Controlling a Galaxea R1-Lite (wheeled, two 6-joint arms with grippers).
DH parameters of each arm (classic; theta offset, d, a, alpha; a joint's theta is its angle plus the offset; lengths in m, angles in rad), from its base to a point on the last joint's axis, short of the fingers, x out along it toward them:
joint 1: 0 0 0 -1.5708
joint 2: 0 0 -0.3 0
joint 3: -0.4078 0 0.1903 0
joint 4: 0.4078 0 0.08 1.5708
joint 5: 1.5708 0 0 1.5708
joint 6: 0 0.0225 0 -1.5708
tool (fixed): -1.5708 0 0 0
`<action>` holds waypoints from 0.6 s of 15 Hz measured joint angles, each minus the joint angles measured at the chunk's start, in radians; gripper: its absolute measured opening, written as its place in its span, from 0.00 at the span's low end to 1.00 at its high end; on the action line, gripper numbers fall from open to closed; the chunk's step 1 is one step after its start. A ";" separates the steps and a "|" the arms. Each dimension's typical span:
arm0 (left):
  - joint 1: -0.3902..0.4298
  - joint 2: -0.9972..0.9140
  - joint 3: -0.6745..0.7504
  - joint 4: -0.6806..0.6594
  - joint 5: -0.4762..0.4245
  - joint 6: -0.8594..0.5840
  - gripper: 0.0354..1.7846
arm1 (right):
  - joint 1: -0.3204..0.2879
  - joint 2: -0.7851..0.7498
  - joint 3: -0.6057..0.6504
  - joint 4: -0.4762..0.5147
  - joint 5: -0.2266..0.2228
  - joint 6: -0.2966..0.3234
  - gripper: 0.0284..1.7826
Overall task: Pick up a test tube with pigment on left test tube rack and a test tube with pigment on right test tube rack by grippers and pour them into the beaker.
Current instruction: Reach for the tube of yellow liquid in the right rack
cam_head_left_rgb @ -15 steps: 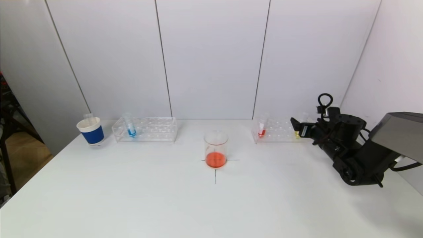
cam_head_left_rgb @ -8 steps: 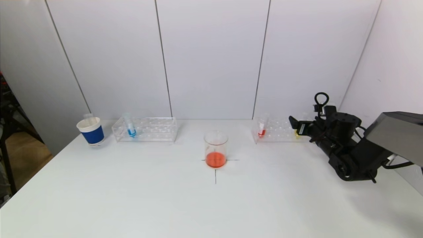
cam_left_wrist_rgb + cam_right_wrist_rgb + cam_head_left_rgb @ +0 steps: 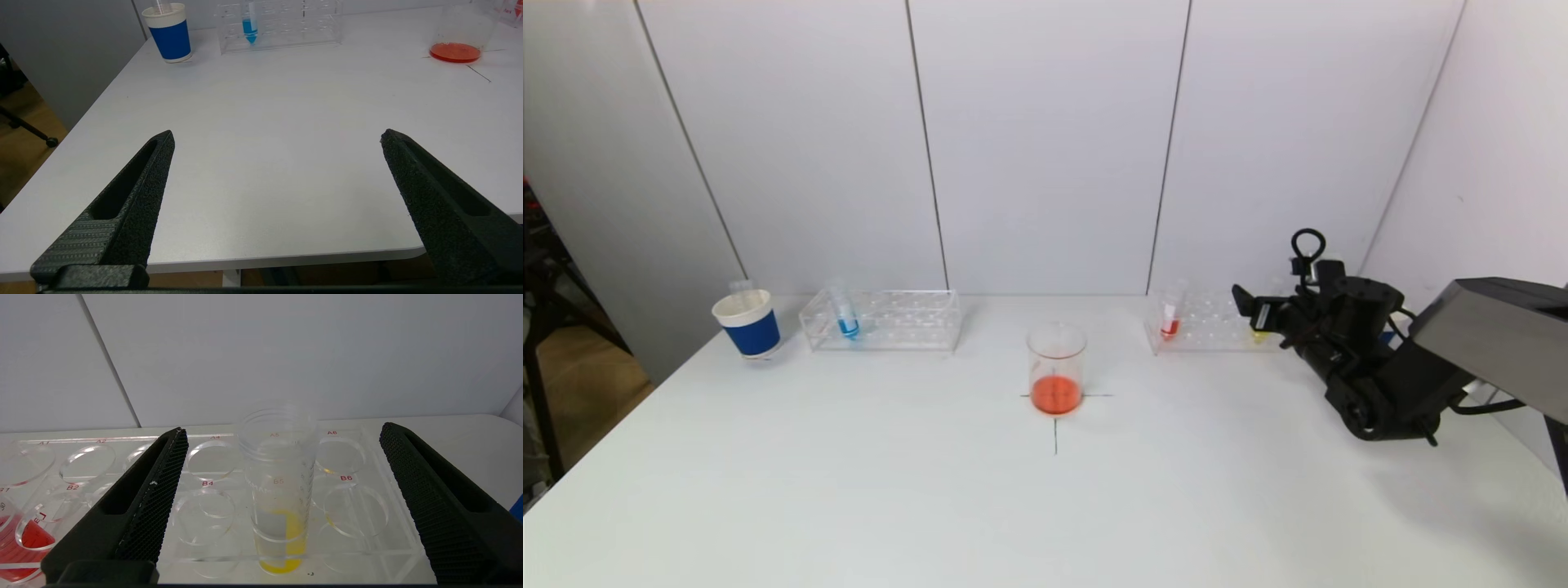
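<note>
A clear beaker (image 3: 1057, 367) with orange-red liquid stands at the table's middle. The left rack (image 3: 882, 320) holds a tube with blue pigment (image 3: 845, 314). The right rack (image 3: 1205, 321) holds a tube with red pigment (image 3: 1170, 317) and a tube with yellow pigment (image 3: 278, 490). My right gripper (image 3: 282, 435) is open at the right rack, its jaws on either side of the yellow tube without touching it. My left gripper (image 3: 276, 136) is open and empty, near the table's front left edge, out of the head view.
A blue and white paper cup (image 3: 747, 322) with a clear tube in it stands left of the left rack. A black cross (image 3: 1055, 425) marks the table under the beaker. The right wall is close behind my right arm.
My right gripper has moved forward and a little left, toward the yellow tube in the right rack. Nothing else has moved.
</note>
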 joint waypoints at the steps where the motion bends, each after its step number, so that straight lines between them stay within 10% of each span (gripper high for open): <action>1: 0.000 0.000 0.000 0.000 0.000 0.001 0.99 | 0.000 0.003 -0.002 0.007 0.000 0.000 0.96; 9: 0.000 0.000 0.000 0.000 0.000 0.000 0.99 | -0.001 0.020 -0.021 0.019 0.000 -0.008 0.96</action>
